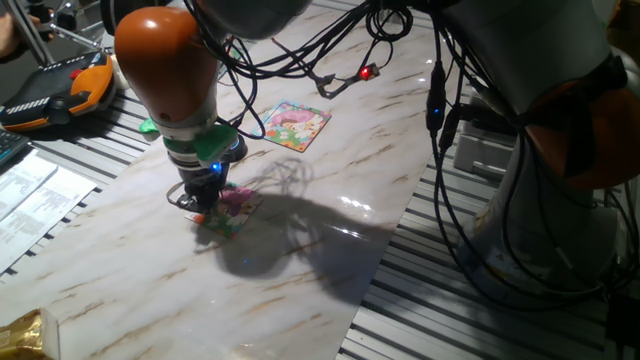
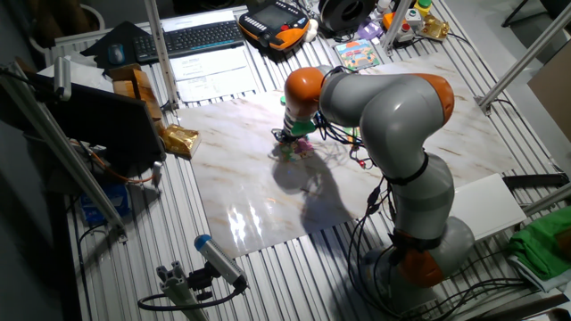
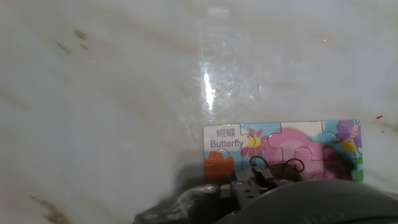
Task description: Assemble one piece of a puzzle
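Marble-patterned table, lying on slatted framing. The arm reaches down over its middle.

Two puzzle boards on the table. One lies well apart from the tool, toward the far edge; no writing legible on it. The other, the Butterfly board, sits directly beneath the tool, its long side across the hand view.

Tool down at the board's near long edge, fingertips at or just above the surface; contact not resolvable. Dark fingers crowd the bottom of the hand view, and they are clenched shut.

The piece: not separately visible. Judgement only: it is either under the fingertips or already seated near the orange and pink patch at the board's lower edge, straight below the tool. The coming move turns on that vertical alignment, not on sideways travel.

Writing: "Butterfly" in purple at the board's left end, two Chinese characters above it. Nothing else readable.
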`<state>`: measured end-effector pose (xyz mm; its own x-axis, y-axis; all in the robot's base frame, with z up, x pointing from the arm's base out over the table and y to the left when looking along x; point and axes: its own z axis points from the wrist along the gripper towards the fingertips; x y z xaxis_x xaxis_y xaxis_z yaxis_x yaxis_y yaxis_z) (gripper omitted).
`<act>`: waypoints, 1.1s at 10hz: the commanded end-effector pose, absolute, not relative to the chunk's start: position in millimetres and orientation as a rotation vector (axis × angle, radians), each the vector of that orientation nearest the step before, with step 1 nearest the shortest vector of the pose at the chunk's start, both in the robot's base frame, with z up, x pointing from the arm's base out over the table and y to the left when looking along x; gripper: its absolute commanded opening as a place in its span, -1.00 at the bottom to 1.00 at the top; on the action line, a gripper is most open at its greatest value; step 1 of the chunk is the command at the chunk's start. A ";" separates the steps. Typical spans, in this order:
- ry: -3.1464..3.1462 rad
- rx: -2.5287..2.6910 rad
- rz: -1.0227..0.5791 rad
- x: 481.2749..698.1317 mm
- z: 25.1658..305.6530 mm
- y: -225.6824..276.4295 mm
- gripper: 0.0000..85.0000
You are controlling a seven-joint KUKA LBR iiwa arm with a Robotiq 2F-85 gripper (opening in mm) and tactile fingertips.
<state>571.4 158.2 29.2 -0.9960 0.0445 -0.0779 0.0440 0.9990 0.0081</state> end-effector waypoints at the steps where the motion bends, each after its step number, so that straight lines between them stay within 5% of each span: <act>1: 3.064 0.068 0.012 571.4 31.2 156.3 -0.98; 7: 3.066 0.044 0.018 568.5 41.4 130.7 -0.98; 11: 3.076 0.062 0.059 567.8 78.6 93.3 -0.98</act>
